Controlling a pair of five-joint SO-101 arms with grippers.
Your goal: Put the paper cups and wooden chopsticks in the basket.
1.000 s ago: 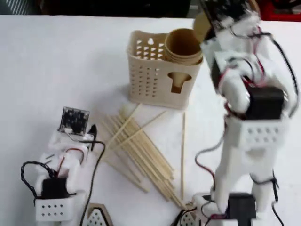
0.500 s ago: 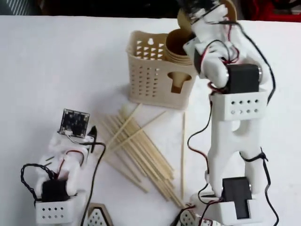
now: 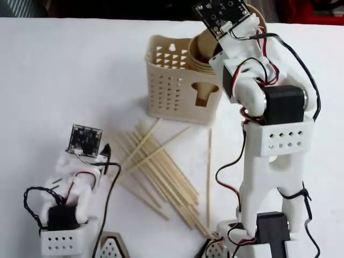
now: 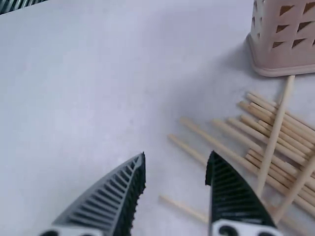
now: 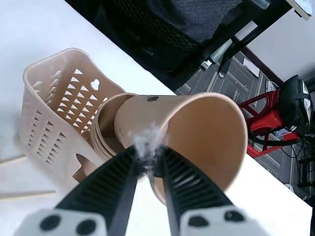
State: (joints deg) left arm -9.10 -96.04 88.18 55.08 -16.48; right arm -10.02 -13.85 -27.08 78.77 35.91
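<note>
Right pincer (image 5: 149, 160) swung cup (image 5: 197, 132) toward basket (image 5: 54, 98), nested cups (image 5: 104, 129) inside, chopsticks (image 3: 161, 172) alongside

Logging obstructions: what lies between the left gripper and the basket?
Loose wooden chopsticks lie on the table there, the nearest beside the open left gripper and one reaching the basket base. The left wrist view shows it.

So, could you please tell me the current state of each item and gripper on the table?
Basket: upright, with stacked cups at one end.
Stacked cups: nested, upright in the basket.
Loose cup: tilted, rim pinched by the right gripper, by the stack.
Chopsticks: scattered flat on the table, outside the basket.
Left gripper: open, empty, by the chopsticks.
Right gripper: shut on the loose cup.
</note>
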